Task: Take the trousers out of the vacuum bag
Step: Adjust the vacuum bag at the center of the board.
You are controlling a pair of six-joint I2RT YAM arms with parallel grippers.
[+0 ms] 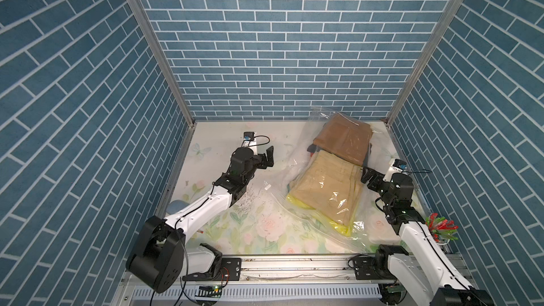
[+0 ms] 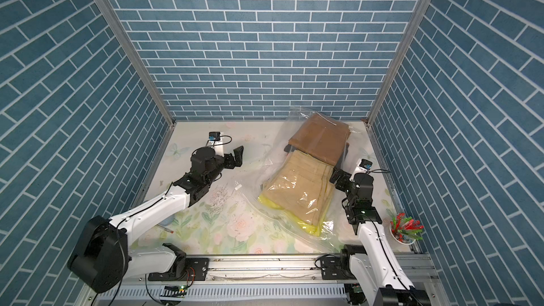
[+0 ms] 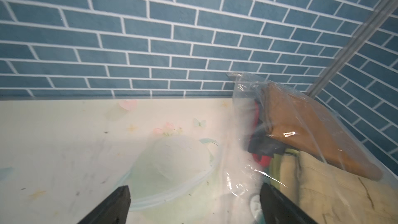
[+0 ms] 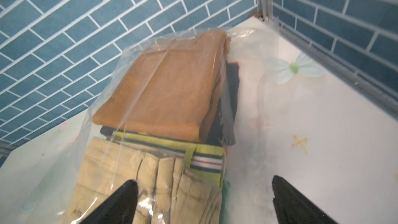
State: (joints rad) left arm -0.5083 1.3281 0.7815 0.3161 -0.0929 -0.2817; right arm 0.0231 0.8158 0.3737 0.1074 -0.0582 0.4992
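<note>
Jaws are gaping wide and empty on left gripper (image 3: 195,187) and right gripper (image 4: 204,182); closing just ahead is risking pinching vacuum bag (image 4: 247,104) film onto trousers (image 4: 168,87).

both arms share one look — the left arm (image 1: 206,201) and right arm (image 1: 418,239) have glossy white shells between bulky black joints, and a thin black cable (image 1: 194,211) runs along each. a small white camera block (image 1: 248,138) with a blue patch sits at each wrist. black base plates (image 1: 232,269) carry silver screws. the left gripper (image 3: 193,187) has plain black wedge fingers (image 3: 112,207).
</note>
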